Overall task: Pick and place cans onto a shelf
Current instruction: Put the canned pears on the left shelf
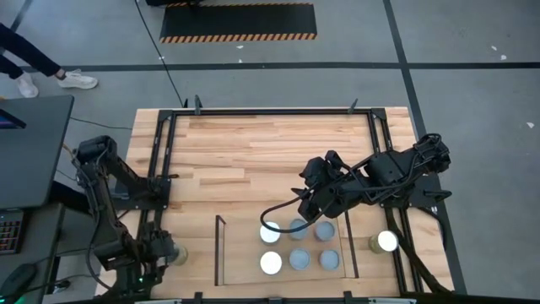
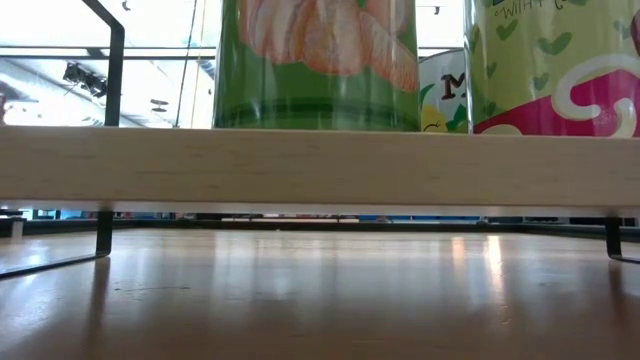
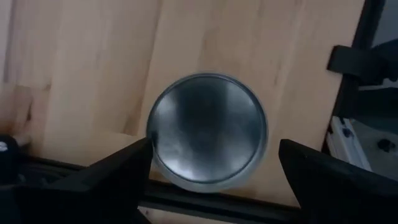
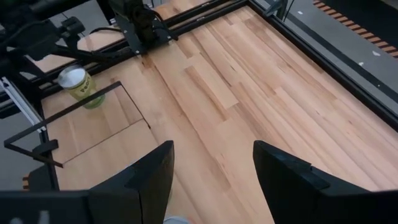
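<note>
- On the worktop's (image 1: pixel 253 152) left edge, the left hand (image 3: pixel 214 149) hangs over a lone can (image 3: pixel 206 129). Its fingers (image 3: pixel 118 171) stand wide apart on either side of the can's dull grey top. One tip is just beside the rim and the other is clear of it.
- That can stands upright on the bare wood, close to a black frame rail (image 3: pixel 205 208) and outside the shelf (image 1: pixel 221 249).
- Six cans stand inside the shelf in two rows of three. The left-hand pair (image 1: pixel 270 263) have bright white tops and the other four (image 1: pixel 299 259) have grey tops.
- The right hand (image 1: pixel 308 207) is above the bare wood just beyond the back row of the shelf. In the right wrist view its fingers (image 4: pixel 149 180) are parted, with only bare wood showing between them.
- An eighth can (image 1: pixel 386 241), with a bright top, stands alone near the worktop's right edge, outside the shelf.
- From table height, the shelf's light-wood board (image 2: pixel 320 165) runs across the view with labelled cans standing on it.
- One green label (image 2: pixel 315 60) carries a picture of orange segments.
- Another label (image 2: pixel 555 65) is pale green with dark green hearts and a pink-and-white swirl. Part of the word "WITH" shows at its top.
- Between them, a farther label (image 2: pixel 443 90) shows a large "M" and a small smiling face on yellow. No other writing can be read.
- A person's white shoe (image 1: pixel 78 80) is on the floor beyond the worktop's far-left corner.
</note>
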You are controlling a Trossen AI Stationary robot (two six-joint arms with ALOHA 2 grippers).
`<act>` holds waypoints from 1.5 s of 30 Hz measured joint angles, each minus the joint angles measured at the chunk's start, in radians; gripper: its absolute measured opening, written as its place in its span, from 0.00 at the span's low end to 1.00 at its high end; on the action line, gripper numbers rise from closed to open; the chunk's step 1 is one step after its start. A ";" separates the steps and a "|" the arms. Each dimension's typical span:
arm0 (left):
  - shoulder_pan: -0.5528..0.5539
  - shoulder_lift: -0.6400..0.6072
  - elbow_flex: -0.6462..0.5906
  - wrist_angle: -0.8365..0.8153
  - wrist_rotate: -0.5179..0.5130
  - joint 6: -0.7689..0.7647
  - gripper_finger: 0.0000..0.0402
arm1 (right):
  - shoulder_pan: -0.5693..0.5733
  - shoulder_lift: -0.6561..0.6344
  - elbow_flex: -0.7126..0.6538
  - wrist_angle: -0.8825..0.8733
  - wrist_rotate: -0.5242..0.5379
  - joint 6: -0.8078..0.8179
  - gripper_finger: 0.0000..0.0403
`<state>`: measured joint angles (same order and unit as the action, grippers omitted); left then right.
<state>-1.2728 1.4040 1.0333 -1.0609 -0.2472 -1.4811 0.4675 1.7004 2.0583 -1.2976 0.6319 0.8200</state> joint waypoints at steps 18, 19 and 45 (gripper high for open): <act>0.048 0.012 -0.044 0.060 -0.021 0.054 0.89 | 0.002 0.000 0.000 0.033 -0.004 0.000 0.56; 0.050 0.012 -0.044 0.060 -0.020 0.067 0.89 | 0.002 0.000 0.000 0.033 -0.004 0.000 0.56; 0.169 0.007 -0.129 0.251 0.130 0.286 0.79 | 0.002 0.000 0.000 0.040 -0.027 -0.008 0.56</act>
<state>-1.1041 1.4113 0.9048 -0.8101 -0.1170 -1.1952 0.4690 1.7004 2.0579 -1.2575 0.6046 0.8116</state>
